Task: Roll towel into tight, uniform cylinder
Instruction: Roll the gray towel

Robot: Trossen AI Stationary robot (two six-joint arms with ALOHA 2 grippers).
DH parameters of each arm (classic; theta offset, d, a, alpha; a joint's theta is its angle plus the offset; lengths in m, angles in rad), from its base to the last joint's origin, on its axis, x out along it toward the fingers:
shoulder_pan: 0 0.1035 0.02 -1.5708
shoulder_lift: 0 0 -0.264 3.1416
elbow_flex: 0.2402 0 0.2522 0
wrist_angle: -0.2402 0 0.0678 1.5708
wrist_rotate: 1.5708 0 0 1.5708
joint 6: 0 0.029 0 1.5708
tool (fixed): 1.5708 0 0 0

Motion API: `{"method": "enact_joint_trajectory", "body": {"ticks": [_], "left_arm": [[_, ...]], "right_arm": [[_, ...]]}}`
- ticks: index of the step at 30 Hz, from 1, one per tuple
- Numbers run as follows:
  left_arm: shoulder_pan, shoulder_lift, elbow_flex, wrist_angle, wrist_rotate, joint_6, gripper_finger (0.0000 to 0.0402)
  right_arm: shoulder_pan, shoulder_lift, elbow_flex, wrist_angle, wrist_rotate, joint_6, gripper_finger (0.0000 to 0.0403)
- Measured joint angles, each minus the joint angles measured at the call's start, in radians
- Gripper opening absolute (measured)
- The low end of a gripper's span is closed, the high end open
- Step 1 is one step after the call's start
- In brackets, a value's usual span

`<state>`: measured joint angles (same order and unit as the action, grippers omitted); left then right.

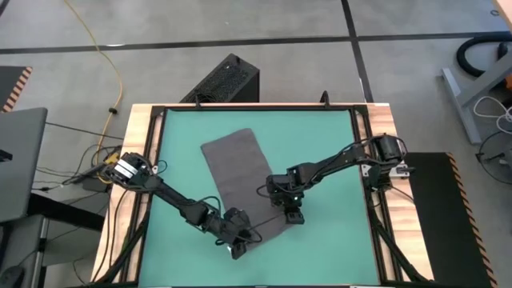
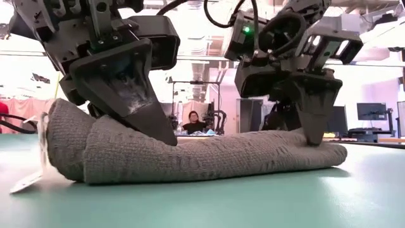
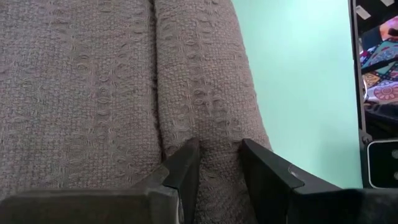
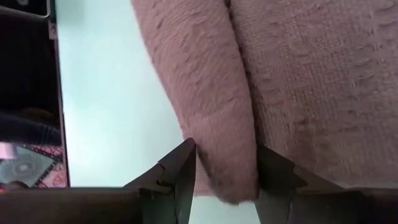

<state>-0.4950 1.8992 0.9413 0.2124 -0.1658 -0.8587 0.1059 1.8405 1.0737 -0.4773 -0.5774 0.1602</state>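
Towel (image 1: 238, 178) lies diagonally across the mat, left tool (image 1: 238, 242) pinching its rolled near edge and right tool part open around it.

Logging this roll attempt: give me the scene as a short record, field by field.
surface: green mat on a wood-edged table
towel: dark grey, near edge rolled into a short fold, the rest lying flat on the mat
left gripper: at the roll's left end, fingers closed on the rolled edge
right gripper: at the roll's right end, fingers part open around the rolled edge
tag: white, at the roll's left end in the low view
roll progress: only begun
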Motion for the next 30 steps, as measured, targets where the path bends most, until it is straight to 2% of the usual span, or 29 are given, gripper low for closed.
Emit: {"method": "enact_joint_trajectory", "body": {"ticks": [5, 9, 12, 15, 18, 21, 30], "left_arm": [[-0.003, 0.000, -0.001, -0.021, 0.000, -0.001, 0.0112], [-0.003, 0.000, -0.001, -0.036, 0.000, 0.000, 0.0112], [-0.003, 0.000, -0.001, -0.044, -0.004, 0.009, 0.0112], [0.002, 0.000, -0.001, -0.036, -0.004, 0.039, 0.0112], [0.003, 0.000, -0.001, -0.036, -0.004, 0.057, 0.0112], [0.003, 0.000, -0.002, -0.036, -0.004, 0.075, 0.0112], [0.005, 0.000, -0.002, -0.034, 0.002, 0.069, 0.0112]], "right_arm": [[0.001, -0.068, 0.015, -0.070, 0.044, -0.066, 0.0162], [0.029, -0.186, -0.012, -0.061, 0.195, -0.109, 0.0162], [0.089, -0.275, -0.078, 0.064, 0.323, -0.101, 0.0162], [0.161, -0.324, -0.171, 0.251, 0.375, -0.087, 0.0162], [0.223, -0.332, -0.236, 0.341, 0.408, -0.115, 0.0162], [0.260, -0.315, -0.258, 0.351, 0.448, -0.162, 0.0162], [0.279, -0.238, -0.261, 0.369, 0.478, -0.241, 0.0173]]}}
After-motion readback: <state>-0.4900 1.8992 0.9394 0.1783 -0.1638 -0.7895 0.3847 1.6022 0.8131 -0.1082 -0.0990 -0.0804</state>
